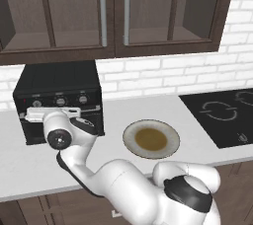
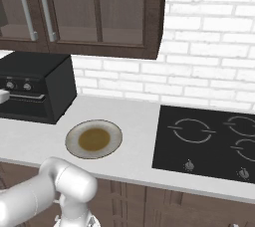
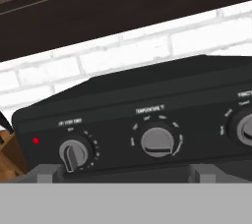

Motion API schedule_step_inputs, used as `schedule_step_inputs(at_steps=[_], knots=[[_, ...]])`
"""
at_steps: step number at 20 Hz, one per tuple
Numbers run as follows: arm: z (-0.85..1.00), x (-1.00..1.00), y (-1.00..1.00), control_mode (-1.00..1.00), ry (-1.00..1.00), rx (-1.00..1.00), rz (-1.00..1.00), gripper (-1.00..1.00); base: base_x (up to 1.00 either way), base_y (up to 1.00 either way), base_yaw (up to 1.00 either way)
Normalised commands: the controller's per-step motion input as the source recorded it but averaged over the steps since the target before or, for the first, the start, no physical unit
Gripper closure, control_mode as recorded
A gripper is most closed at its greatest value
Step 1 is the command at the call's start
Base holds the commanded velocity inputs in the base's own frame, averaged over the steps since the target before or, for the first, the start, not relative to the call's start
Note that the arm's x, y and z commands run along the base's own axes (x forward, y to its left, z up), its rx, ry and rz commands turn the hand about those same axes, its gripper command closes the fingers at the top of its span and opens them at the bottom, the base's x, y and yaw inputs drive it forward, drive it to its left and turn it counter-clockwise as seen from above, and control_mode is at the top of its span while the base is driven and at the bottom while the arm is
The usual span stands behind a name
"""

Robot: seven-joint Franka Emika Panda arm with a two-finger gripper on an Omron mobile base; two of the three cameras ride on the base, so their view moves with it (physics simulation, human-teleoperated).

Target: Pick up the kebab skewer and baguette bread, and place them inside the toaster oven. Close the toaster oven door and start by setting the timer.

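As the tool (image 1: 30, 115) stands with its jaws spread wide and holding nothing, it sits hard against the front of the toaster oven (image 1: 59, 83), just below the three knobs. From the hand view, the left knob (image 3: 74, 154) with a red lamp beside it lies nearest, the middle knob (image 3: 157, 142) further along. The toaster oven door (image 2: 25, 107) appears shut. On the desk (image 2: 134, 116) beside the oven, the plate (image 1: 150, 139) carries no food; skewer and bread are judged already inside. Remaining, by judgement: turning the timer knob.
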Motion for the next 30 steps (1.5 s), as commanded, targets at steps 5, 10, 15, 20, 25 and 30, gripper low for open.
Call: schedule_step_inputs(at_steps=[5,10,15,20,25,30], knots=[[0.00,0.00,0.43,-1.00,0.00,0.00,0.03,-1.00,0.00,0.00,0.00],[0.00,0.00,0.27,-1.00,0.00,0.00,0.03,-1.00,0.00,0.00,0.00],[0.00,0.00,0.18,-1.00,0.00,-0.01,0.00,-1.00,0.00,0.00,0.00],[-0.03,0.02,0.14,-1.00,0.01,-0.06,0.00,-1.00,0.00,0.00,0.00],[-0.03,0.14,0.09,-1.00,0.00,-0.07,0.00,-1.00,0.00,0.00,0.00],[0.00,0.19,0.00,-1.00,0.00,-0.03,-0.01,-1.00,0.00,0.00,0.00]])
